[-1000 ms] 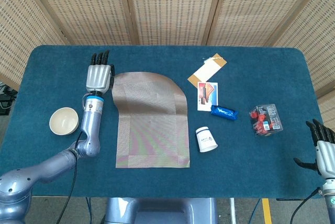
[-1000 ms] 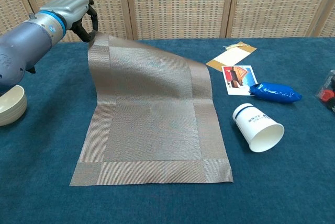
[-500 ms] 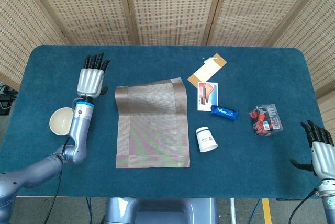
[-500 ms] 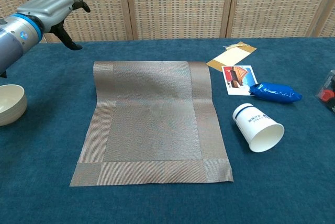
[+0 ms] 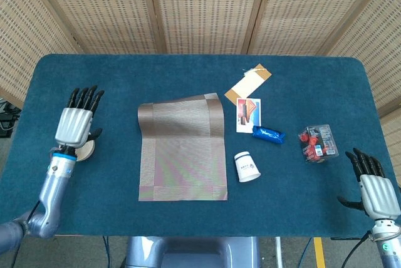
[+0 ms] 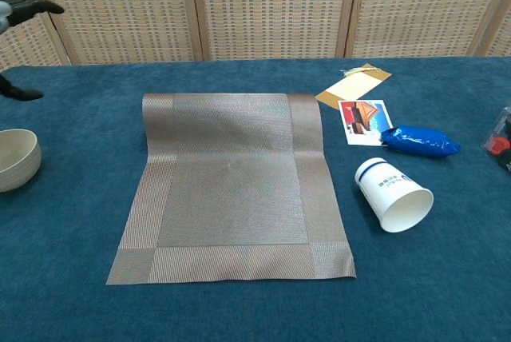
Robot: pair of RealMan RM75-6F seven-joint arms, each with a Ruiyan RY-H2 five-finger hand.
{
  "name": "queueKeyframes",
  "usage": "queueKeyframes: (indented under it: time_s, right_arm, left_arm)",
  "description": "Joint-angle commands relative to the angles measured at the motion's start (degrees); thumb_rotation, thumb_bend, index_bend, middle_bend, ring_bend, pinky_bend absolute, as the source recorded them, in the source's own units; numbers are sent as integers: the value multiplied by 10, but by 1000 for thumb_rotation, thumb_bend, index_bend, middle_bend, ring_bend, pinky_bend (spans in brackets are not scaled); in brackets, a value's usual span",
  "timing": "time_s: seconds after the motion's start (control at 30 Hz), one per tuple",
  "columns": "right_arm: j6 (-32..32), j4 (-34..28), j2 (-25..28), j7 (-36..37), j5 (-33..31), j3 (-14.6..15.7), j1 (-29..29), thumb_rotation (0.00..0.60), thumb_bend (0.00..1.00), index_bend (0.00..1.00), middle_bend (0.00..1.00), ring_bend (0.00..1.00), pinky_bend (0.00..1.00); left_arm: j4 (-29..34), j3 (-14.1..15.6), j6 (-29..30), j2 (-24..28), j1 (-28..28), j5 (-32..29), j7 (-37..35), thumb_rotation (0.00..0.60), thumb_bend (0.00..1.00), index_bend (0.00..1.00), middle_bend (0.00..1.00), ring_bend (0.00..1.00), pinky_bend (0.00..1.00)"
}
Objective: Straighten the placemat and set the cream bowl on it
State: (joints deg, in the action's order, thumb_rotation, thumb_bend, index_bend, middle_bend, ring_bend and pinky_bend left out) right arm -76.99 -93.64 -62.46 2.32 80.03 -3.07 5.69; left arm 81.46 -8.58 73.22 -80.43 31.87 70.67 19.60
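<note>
The brown woven placemat (image 5: pixel 182 149) (image 6: pixel 231 190) lies spread on the blue table, its far edge still slightly curled. At the table's left stands the cream bowl (image 6: pixel 16 158), off the mat; in the head view only a sliver of the bowl (image 5: pixel 88 149) shows under my left hand (image 5: pixel 76 121). That hand hovers over it with fingers spread and holds nothing; the chest view catches only its dark fingertips (image 6: pixel 24 6). My right hand (image 5: pixel 374 191) hangs open at the near right corner, far from both.
A white paper cup (image 6: pixel 395 194) lies on its side just right of the mat. Behind it are a blue packet (image 6: pixel 419 141), a picture card (image 6: pixel 363 122) and a tan envelope (image 6: pixel 355 84). A red packet (image 5: pixel 317 142) sits further right.
My left hand let go of the mat's far left corner, and the lifted end dropped but stayed curled. The hand then swung left to above the bowl. My right hand crept slightly inward.
</note>
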Motion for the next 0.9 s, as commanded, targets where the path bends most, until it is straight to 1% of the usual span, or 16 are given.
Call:
queueKeyframes:
  time_s: [0.03,0.2,0.3,0.4,0.5,0.6,0.7,0.77,0.9]
  right_arm:
    - [1,0,-2,-2,2,1,0,600,5,92,0,0,0]
    - [-3,-1,-5,-8,10,5,0,600,1,92,0,0,0]
    - [-4,0,-8,-11,12,6,-1,600,0,104,0,0,0]
    - [-12,5,-15,-10,25,7,0,600,3,147,0,0,0]
    - [-24,16,-26,-8,43,9,0,600,18,207,0,0,0]
    - [-39,30,-42,-8,65,10,1,600,43,253,0,0,0]
    - [-45,35,-55,-13,79,12,3,600,48,262,0,0,0]
    - [-37,30,-66,-28,87,14,11,600,48,262,0,0,0]
    - [-6,1,-88,-77,97,14,35,600,51,262,0,0,0]
  left_arm:
    - [52,42,43,42,-50,35,-13,600,180,41,0,0,0]
    - [83,81,89,65,-105,65,-39,600,136,40,0,0,0]
    - [90,95,102,74,-127,73,-51,600,133,39,0,0,0]
    - [92,109,131,78,-158,86,-77,600,133,39,0,0,0]
    - [77,121,157,75,-186,105,-101,600,133,39,0,0,0]
    - [57,126,180,71,-208,121,-116,600,133,39,0,0,0]
    - [53,124,191,74,-215,128,-117,600,134,39,0,0,0]
    - [53,117,198,74,-219,132,-122,600,134,39,0,0,0]
    - [51,113,187,75,-221,136,-122,600,134,39,0,0,0]
